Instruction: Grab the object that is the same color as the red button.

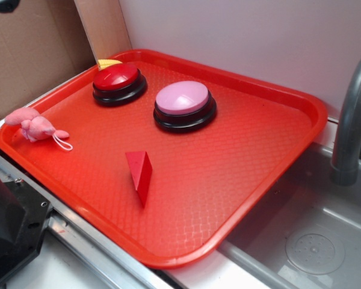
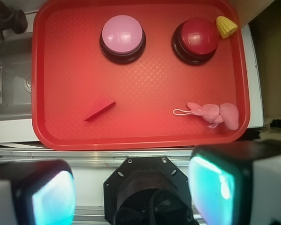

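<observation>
A small red wedge block lies alone near the front of the red tray, apart from the red button and pink button. The gripper hovers outside the tray, fingers spread wide, holding nothing.

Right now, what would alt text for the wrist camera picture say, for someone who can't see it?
Seen from above, a red tray holds a small red wedge block at lower left, a pink button and a red button along the top, a yellow toy and a pink plush. The open gripper sits in the foreground below the tray, holding nothing.
</observation>
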Robot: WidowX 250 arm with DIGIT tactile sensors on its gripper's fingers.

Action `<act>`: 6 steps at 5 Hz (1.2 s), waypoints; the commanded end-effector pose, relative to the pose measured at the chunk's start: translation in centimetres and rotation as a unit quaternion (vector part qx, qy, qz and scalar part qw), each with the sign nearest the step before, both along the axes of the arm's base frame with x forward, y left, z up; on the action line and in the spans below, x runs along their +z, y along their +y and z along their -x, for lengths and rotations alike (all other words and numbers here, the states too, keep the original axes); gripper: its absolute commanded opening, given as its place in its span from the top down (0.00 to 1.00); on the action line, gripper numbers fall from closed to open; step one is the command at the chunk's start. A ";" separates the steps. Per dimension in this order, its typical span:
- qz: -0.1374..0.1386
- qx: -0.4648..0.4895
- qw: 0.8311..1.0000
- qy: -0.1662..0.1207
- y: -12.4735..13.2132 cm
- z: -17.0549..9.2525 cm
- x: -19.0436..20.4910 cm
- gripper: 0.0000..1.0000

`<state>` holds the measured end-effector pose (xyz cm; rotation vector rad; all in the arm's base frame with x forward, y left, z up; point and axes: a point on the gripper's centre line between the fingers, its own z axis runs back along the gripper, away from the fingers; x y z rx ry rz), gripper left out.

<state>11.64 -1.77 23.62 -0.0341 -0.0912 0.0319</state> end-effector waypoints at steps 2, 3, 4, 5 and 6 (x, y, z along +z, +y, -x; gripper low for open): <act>0.013 0.106 0.994 -0.006 -0.9 -0.6 -1.2 0.00; 0.045 0.184 0.982 -0.008 -1.3 -1.3 -2.6 0.00; 0.064 0.265 0.962 -0.010 -1.8 -2.4 -5.1 0.00; 0.058 0.298 0.953 -0.007 -2.5 -3.4 -8.2 0.00; 0.055 0.334 0.941 0.003 -3.0 -4.4 -11.0 0.00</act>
